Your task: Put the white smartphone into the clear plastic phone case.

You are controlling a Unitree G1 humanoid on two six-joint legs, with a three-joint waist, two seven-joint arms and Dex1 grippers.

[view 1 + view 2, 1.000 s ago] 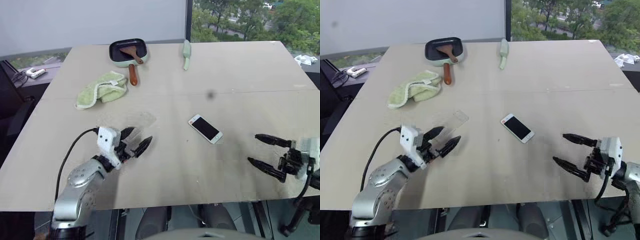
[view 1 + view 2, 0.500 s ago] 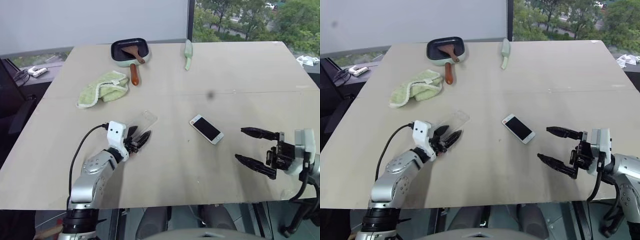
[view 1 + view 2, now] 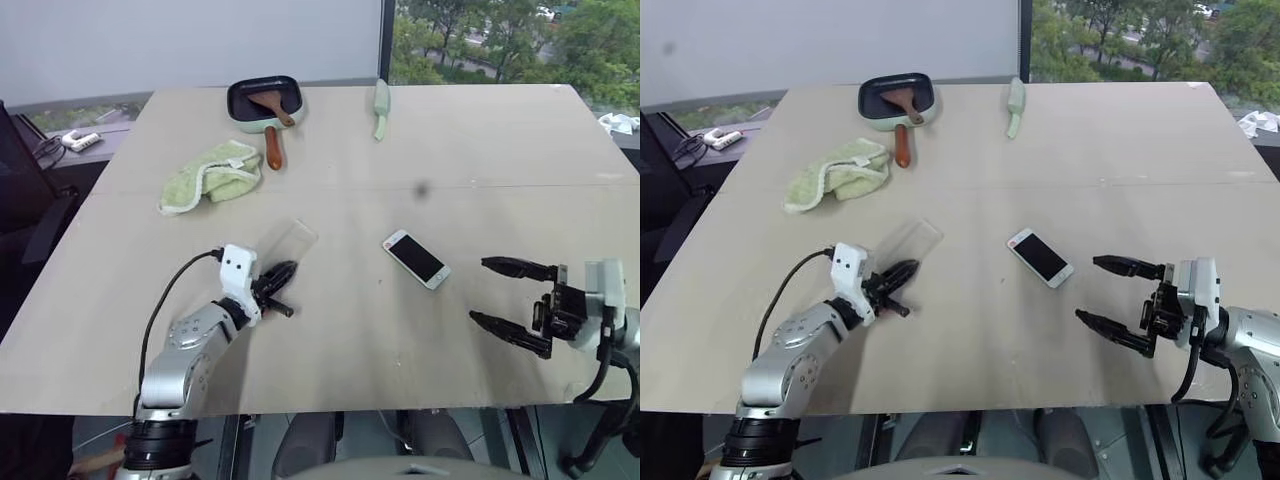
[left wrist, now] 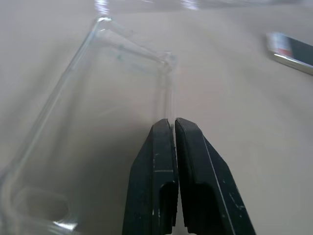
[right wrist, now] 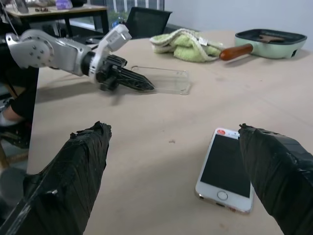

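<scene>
Since the earlier frame, left end effector (image 3: 281,285) has closed narrow on the clear plastic phone case's (image 4: 98,112) rim, seen closest at its wrist; right end effector (image 3: 508,295) stands wide beside the white smartphone (image 3: 416,259).

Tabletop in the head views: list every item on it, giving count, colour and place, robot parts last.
white smartphone: one, white with black screen, table centre.
clear plastic phone case: one, transparent, left of the phone, edge pinched by the left gripper.
green cloth: one, pale green, far left.
small pan: one, mint green with a brown handle, far edge.
pale green utensil: one, far edge, right of the pan.
left gripper: black fingers, shut.
right gripper: black fingers, open, right of the phone.
</scene>
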